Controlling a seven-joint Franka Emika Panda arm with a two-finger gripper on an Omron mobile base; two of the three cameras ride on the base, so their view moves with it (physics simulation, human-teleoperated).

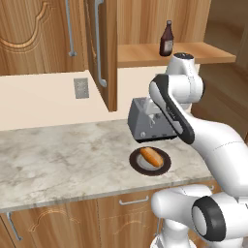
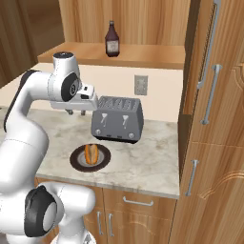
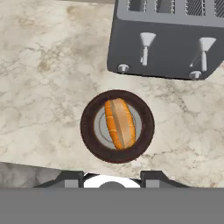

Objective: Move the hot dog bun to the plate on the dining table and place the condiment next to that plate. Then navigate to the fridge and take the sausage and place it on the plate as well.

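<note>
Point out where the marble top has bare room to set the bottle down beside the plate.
Bare marble top runs wide from the plate toward the wall outlet. A narrower strip lies between plate and front edge. It is crowded where the toaster stands close behind the plate, which holds the hot dog bun.

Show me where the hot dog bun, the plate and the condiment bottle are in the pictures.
hot dog bun (image 3: 120, 124): hand view, middle of its top.
plate (image 3: 90, 131): hand view, dark rim left of the bun.
condiment bottle (image 2: 112, 44): right base view, its label, on the wooden shelf.
</note>
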